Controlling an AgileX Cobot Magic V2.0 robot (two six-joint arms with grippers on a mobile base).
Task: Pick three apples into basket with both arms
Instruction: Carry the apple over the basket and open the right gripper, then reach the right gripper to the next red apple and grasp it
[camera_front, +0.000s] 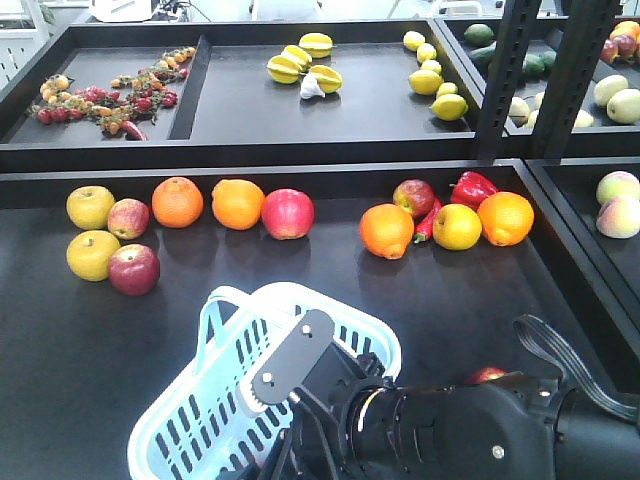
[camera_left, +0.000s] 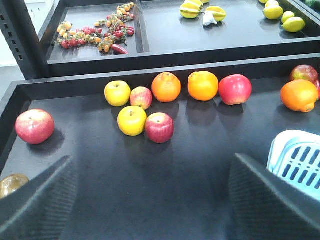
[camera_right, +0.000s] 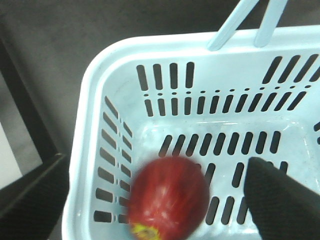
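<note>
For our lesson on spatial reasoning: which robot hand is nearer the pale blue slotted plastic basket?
Right. The right hand hangs directly over the pale blue slotted plastic basket; the left hand sits off to one side, above the black table.

Blurred red apple (camera_right: 167, 197) over slotted basket (camera_right: 150, 50)

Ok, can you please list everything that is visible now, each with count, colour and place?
basket: one, pale blue, near side of front shelf
blurred apple: one, dark red, inside the basket
red apples: three, dull red, front shelf row
pink-red apples: two, one mid-row, one far left
yellow apples: two, yellow, left end
oranges: four, orange, along the row
yellow fruit: one, yellow, right group
red pepper: one, red, right group
starfruit: several, yellow, back shelf
lemons: several, yellow, back shelf
left gripper: one, black, open, empty, above the shelf
right gripper: one, black, open, above the basket
</note>
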